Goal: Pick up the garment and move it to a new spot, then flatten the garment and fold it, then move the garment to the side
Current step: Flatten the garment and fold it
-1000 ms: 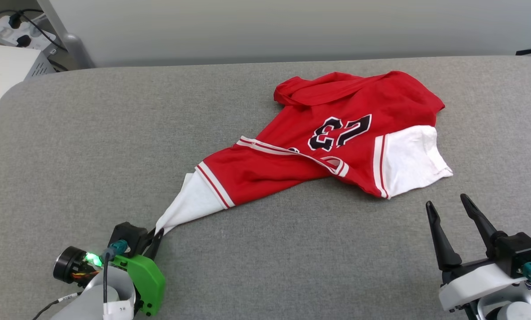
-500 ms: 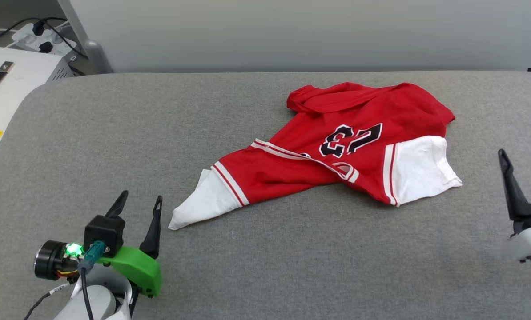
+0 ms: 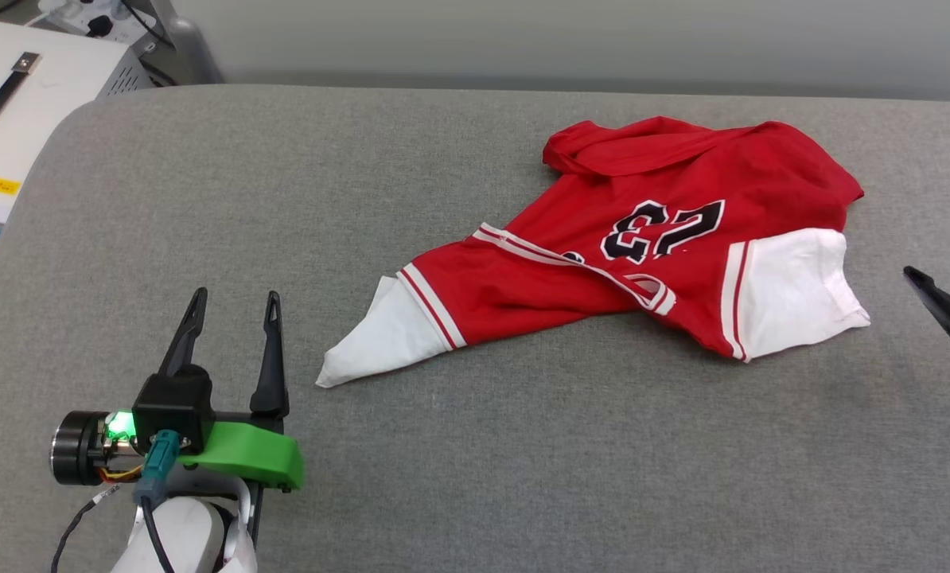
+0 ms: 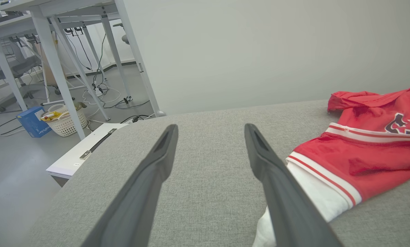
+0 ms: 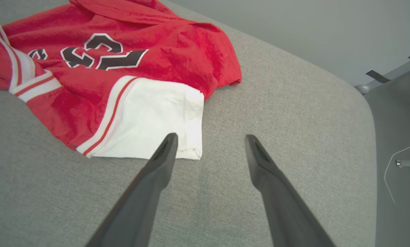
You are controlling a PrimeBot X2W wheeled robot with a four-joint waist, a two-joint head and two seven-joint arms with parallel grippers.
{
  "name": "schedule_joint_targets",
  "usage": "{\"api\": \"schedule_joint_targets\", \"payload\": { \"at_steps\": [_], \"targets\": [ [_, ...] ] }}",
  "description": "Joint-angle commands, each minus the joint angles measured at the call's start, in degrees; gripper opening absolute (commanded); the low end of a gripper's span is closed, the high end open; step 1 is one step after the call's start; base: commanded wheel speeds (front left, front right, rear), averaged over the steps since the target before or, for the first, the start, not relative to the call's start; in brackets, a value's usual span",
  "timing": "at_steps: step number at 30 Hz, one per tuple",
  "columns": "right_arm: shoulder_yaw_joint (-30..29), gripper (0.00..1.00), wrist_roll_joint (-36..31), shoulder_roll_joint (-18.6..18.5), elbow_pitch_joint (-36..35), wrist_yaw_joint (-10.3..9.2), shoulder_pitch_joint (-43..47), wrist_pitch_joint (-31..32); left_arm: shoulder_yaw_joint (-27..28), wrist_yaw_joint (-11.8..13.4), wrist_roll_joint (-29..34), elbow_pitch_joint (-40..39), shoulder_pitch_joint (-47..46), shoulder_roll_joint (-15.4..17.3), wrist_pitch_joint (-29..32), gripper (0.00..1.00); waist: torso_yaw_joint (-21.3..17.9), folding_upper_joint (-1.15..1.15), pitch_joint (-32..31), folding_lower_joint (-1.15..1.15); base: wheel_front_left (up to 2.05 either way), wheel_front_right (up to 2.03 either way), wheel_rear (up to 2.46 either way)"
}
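The garment (image 3: 650,247) is a red T-shirt with white sleeves, striped trim and a dark number print, lying crumpled on the grey table (image 3: 523,461). Its stretched white sleeve tip points toward the lower left. My left gripper (image 3: 234,298) stands open just left of that tip, apart from it, nothing between its fingers. In the left wrist view the garment (image 4: 363,154) lies right of the open left gripper (image 4: 210,128). My right gripper (image 3: 946,267) is at the right edge, open, right of the other white sleeve. The right wrist view has the garment (image 5: 122,68) ahead and left of the open right gripper (image 5: 210,139).
A white box (image 3: 21,103) with a black strap sits off the table's far left corner. Beyond the table's left edge are white desk legs (image 4: 57,65), cables, a basket (image 4: 66,120) and a blue box (image 4: 33,121). A grey wall runs behind the table.
The left gripper opened and let go of the white sleeve tip, then drew back left. The right gripper shifted toward the right edge. The camera moved, shifting the picture.
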Motion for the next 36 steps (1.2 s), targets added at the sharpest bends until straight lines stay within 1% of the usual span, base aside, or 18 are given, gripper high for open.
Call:
{"api": "schedule_joint_targets", "payload": {
  "at_steps": [1,3,5,8,13,17,21,22,23,24,29,33,36],
  "targets": [
    [1.7,1.00,2.3,-0.8,1.1,-0.04,-2.0,3.7,0.9,-0.3,1.3,-0.4,1.0,-0.9,-0.2,1.00,1.2,0.00,2.0,0.00,0.00,0.00,0.00],
    [3.6,1.00,4.7,-1.4,2.9,-0.04,-4.0,7.9,1.9,-0.9,2.5,-0.9,1.0,-2.2,-0.2,1.00,1.8,0.00,3.2,0.00,0.00,0.00,0.00],
    [4.9,1.00,5.9,-1.2,5.1,-0.04,-6.2,10.6,2.8,-1.6,3.6,-1.1,0.8,-3.4,-0.2,1.00,2.4,0.00,4.4,0.00,0.00,0.00,0.00],
    [6.3,1.00,6.8,0.1,8.6,-0.04,-8.9,12.8,4.2,-2.6,5.1,-1.4,0.3,-4.9,-0.2,1.00,3.3,0.00,6.2,0.00,0.00,0.00,0.00],
    [9.2,1.00,6.1,2.6,15.1,-0.04,-12.4,13.2,6.4,-4.3,7.4,-1.8,-0.6,-7.1,-0.2,1.00,4.5,0.00,9.1,0.00,0.00,0.00,0.00],
    [13.1,1.00,5.1,3.5,19.8,-0.04,-12.1,12.9,7.8,-5.5,8.9,-1.7,-1.1,-8.8,-0.2,1.00,5.1,0.00,10.2,0.00,0.00,0.00,0.00],
    [15.6,1.00,7.0,4.9,22.8,-0.04,-11.0,11.1,9.3,-6.6,10.0,-1.4,-1.0,-10.3,-0.2,1.00,4.9,0.00,10.2,0.00,0.00,0.00,0.00],
    [16.1,0.96,7.6,5.1,23.1,-0.04,-10.8,10.2,9.8,-6.8,10.3,-1.2,-0.8,-10.6,-0.2,1.00,4.6,0.00,10.1,0.00,0.00,0.00,0.00],
    [16.5,0.44,7.9,5.2,23.3,-0.04,-10.8,9.2,10.1,-7.0,10.5,-1.1,-0.7,-10.8,-0.2,1.00,4.4,0.00,9.9,0.00,0.00,0.00,0.00],
    [16.8,0.01,8.3,5.2,23.4,-0.04,-10.9,8.1,10.5,-7.2,10.8,-1.0,-0.5,-11.0,-0.2,1.00,4.1,0.00,9.6,0.00,0.00,0.00,0.00],
    [17.3,0.00,10.3,3.9,22.5,-0.04,-11.1,0.8,12.0,-8.5,12.1,-0.6,0.2,-11.9,-0.2,1.00,2.7,0.00,7.3,0.00,0.00,0.00,0.00],
    [17.5,0.00,12.2,1.9,19.0,-0.04,-9.3,-4.2,12.9,-9.2,12.9,0.2,1.5,-12.5,-0.2,1.00,1.7,0.00,4.6,0.00,0.00,0.00,0.00],
    [16.9,0.00,14.1,0.0,15.5,-0.04,-5.7,-6.9,13.5,-9.6,13.3,0.8,2.9,-13.0,-0.2,1.00,0.8,0.00,2.6,0.00,0.00,0.00,0.00]
  ]
}}
